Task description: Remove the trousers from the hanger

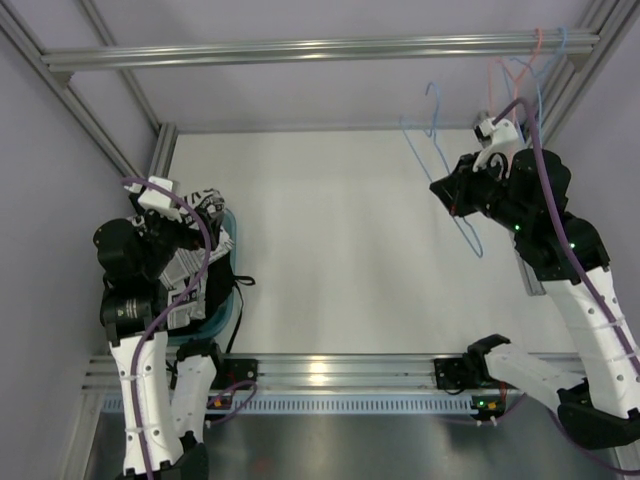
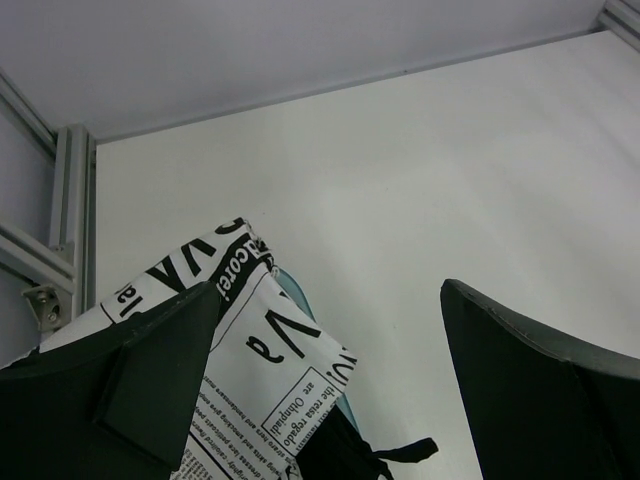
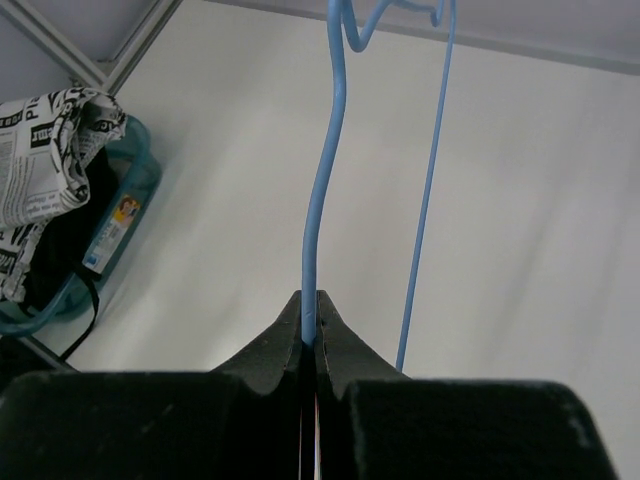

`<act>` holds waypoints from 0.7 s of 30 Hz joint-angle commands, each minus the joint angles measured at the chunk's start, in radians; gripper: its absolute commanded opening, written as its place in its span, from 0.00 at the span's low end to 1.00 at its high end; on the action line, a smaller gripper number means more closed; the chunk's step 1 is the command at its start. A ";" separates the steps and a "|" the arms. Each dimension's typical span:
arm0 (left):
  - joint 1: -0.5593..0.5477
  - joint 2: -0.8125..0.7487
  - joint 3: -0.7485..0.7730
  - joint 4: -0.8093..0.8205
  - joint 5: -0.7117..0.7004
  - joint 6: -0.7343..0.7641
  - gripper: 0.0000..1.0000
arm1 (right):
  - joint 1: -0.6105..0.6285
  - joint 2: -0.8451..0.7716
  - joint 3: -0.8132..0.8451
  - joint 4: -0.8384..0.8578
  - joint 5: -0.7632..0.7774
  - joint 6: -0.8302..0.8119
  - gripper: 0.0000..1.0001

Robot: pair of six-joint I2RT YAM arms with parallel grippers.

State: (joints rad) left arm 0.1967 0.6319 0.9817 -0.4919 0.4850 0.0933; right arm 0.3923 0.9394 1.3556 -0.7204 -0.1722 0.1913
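Observation:
The trousers [image 1: 187, 270], white-grey cloth with black newsprint lettering, lie crumpled in a teal basket at the left, on top of a black cloth bundle. They also show in the left wrist view [image 2: 270, 350] and the right wrist view [image 3: 45, 140]. My left gripper [image 2: 330, 290] is wide open just above them, holding nothing; it shows in the top view [image 1: 203, 222]. My right gripper [image 3: 310, 300] is shut on the light blue wire hanger [image 3: 322, 180] and holds it bare in the air at the right [image 1: 470, 232]. The right gripper [image 1: 455, 195] is far from the trousers.
The teal basket [image 1: 228, 300] sits at the table's left near edge, with the black cloth [image 2: 330, 450] in it. A pink hanger [image 1: 497, 75] and another blue one hang from the top rail [image 1: 300, 48] at the back right. Frame posts stand at both sides.

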 commanded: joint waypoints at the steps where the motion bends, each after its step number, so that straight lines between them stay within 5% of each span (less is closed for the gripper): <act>1: 0.003 -0.008 0.026 0.006 0.033 -0.030 0.98 | -0.013 0.027 0.117 -0.002 0.088 -0.030 0.00; 9: 0.003 -0.028 0.008 0.004 0.033 -0.032 0.98 | -0.079 0.156 0.272 0.035 0.091 -0.004 0.00; 21: 0.003 -0.046 -0.012 0.006 0.017 -0.023 0.98 | -0.378 0.357 0.418 0.087 -0.136 0.088 0.00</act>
State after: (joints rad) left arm 0.1967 0.6037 0.9775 -0.4957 0.5003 0.0761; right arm 0.0601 1.2831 1.7245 -0.6949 -0.2359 0.2481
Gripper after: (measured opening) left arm 0.982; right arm 0.017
